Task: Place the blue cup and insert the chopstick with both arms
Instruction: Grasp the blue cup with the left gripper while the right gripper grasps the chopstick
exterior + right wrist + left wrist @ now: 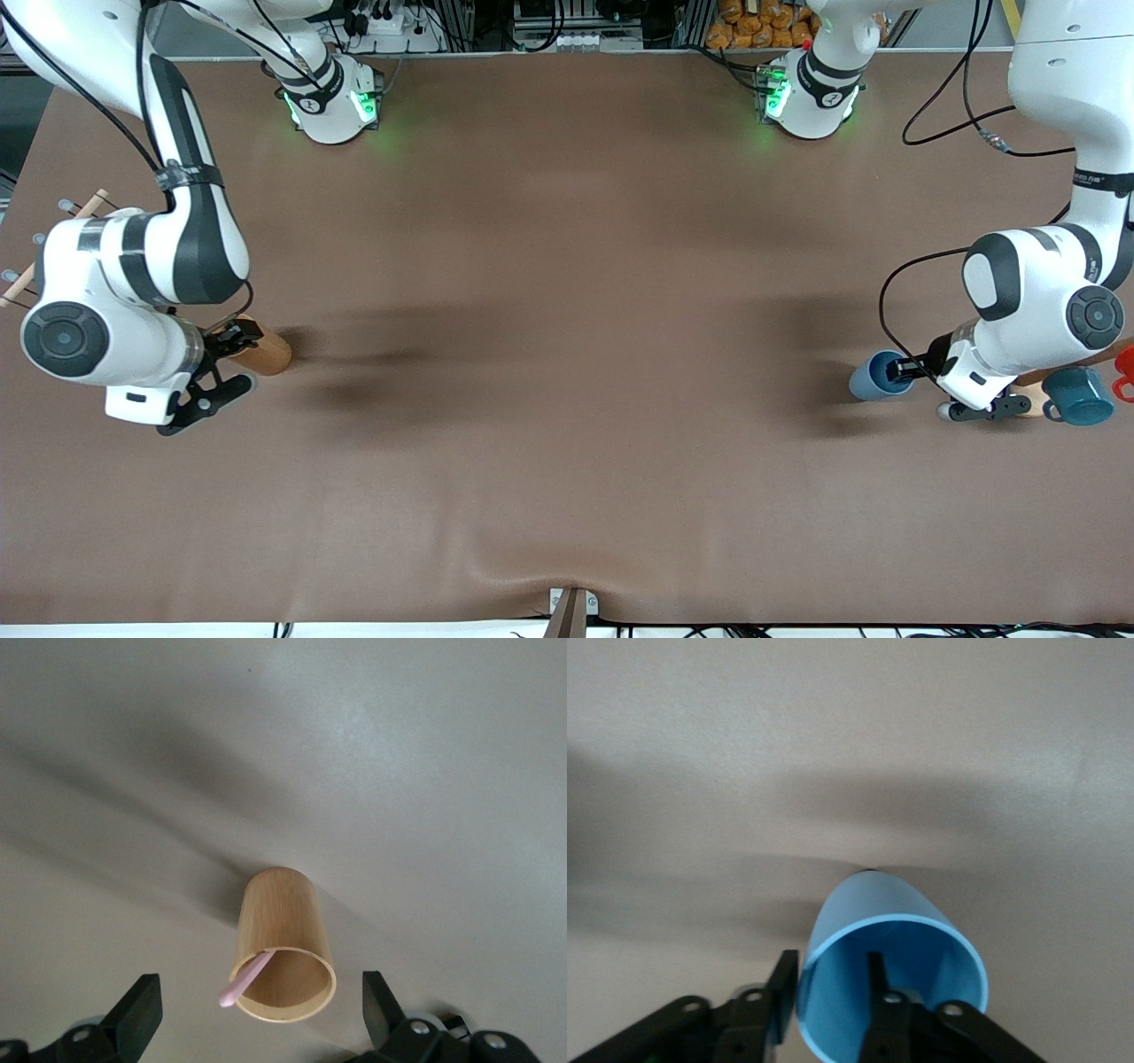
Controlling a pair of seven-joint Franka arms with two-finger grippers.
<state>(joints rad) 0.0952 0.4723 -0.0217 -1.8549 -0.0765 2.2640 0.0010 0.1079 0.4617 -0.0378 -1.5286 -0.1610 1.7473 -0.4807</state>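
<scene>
Front view: the left gripper [905, 370] is closing on the blue cup [872, 376] above the counter [567, 354] at the left arm's end, beside a teal mug [1079, 396]. The right gripper [232, 356] is hanging over a wooden cup [261, 352].

Left wrist view: the fingers [877, 985] are closing on the cup's wall, one inside, one outside.

Right wrist view: the fingers [142, 1010] are standing wide apart, holding nothing; the chopstick [245, 979] is sitting in the wooden cup, leaning on its rim.

Light: bright, even, from overhead.
Shadows: soft dark smears on the surface [567, 425].
Focus: both wrist views slightly soft.
</scene>
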